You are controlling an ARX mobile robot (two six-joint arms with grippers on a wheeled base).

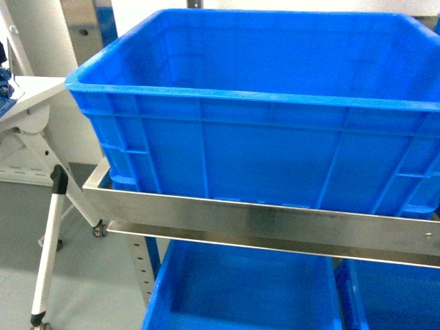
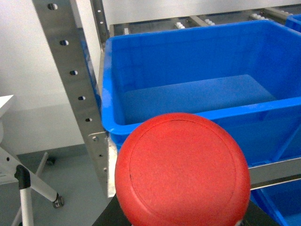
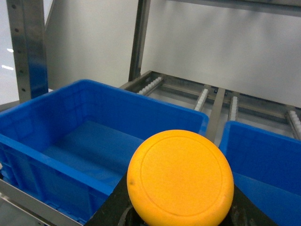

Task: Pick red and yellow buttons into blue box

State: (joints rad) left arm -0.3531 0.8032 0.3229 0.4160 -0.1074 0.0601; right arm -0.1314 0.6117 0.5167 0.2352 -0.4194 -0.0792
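Buttons both rode in front of the wrist cameras. We saw the red button (image 2: 182, 172) filling the near part of the left wrist view, cap toward the lens, and the yellow button (image 3: 180, 177) the same in the right wrist view. Both tools were clenched, and each button seemed carried on its arm. In the head view neither arm appeared.

We judged the step to be carry and approach: both buttons sat near the blue box (image 1: 247, 103) but outside its rim, none inside. The next move, as we read it, called for each arm to rise over the near wall, then release above the bare floor of the box.

Surface: the box sat on a steel rack (image 1: 261, 220) with roller rails at the far side; more blue bins lay on the lower level (image 1: 240, 289) and to the right. A perforated steel upright (image 2: 70, 80) stood left, a white folding stand (image 1: 48, 227) on a grey floor beyond it, pale walls behind.
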